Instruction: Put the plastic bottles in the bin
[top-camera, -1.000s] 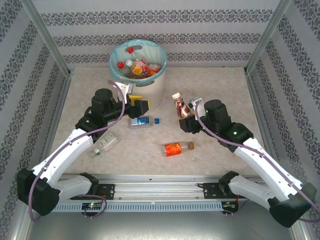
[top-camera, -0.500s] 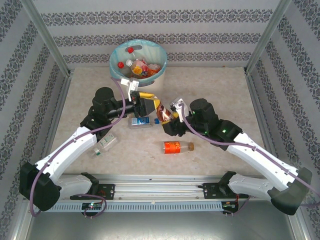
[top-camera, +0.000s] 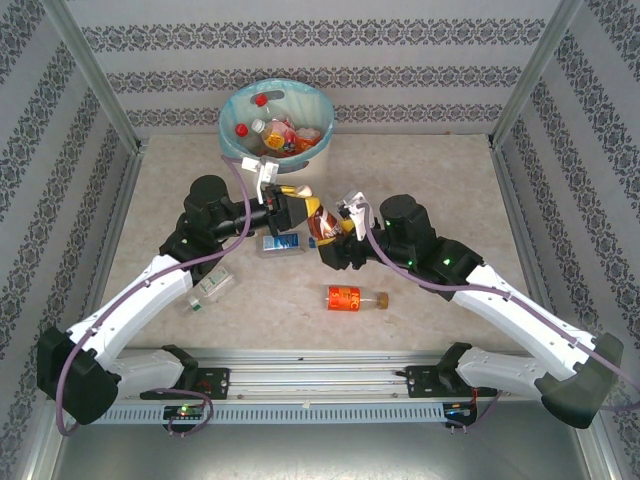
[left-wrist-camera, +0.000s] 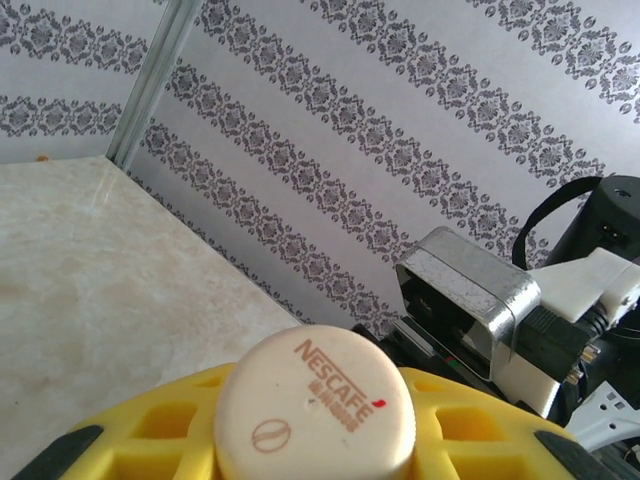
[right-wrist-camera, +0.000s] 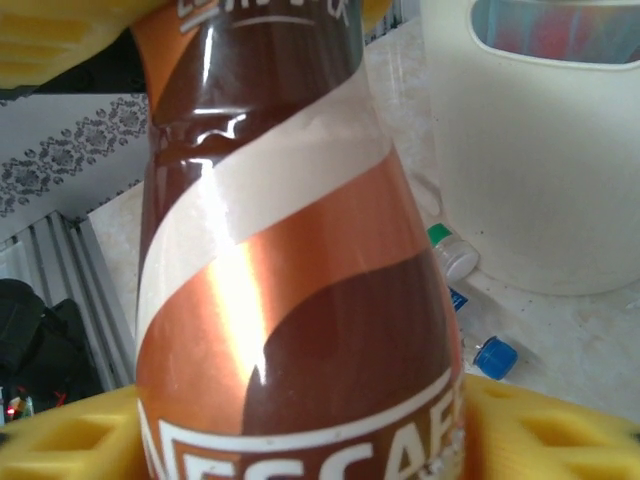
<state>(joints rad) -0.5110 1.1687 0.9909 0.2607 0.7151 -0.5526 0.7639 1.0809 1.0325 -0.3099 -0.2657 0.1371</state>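
Observation:
A brown Nescafe bottle (top-camera: 318, 222) with a cream cap (left-wrist-camera: 315, 405) hangs in the air between both arms, in front of the cream-white bin (top-camera: 310, 165). My left gripper (top-camera: 299, 200) is shut on its cap end; the cap sits tight between the yellow fingers (left-wrist-camera: 150, 425). My right gripper (top-camera: 335, 236) has its yellow fingers (right-wrist-camera: 70, 440) on either side of the bottle's body (right-wrist-camera: 290, 300); whether they still press on it is unclear. The bin holds several bottles (top-camera: 272, 130). An orange bottle (top-camera: 352, 297), a blue-labelled clear one (top-camera: 282, 243) and another clear one (top-camera: 208, 290) lie on the table.
The bin's wall (right-wrist-camera: 530, 170) stands just beyond the held bottle, with a blue cap (right-wrist-camera: 495, 357) and a green-capped bottle end (right-wrist-camera: 450, 252) on the table at its foot. Patterned walls enclose the table on three sides. A metal rail (top-camera: 320, 375) runs along the near edge.
The right arm carried the brown bottle leftward to the left gripper. The left jaws have closed on its cap end.

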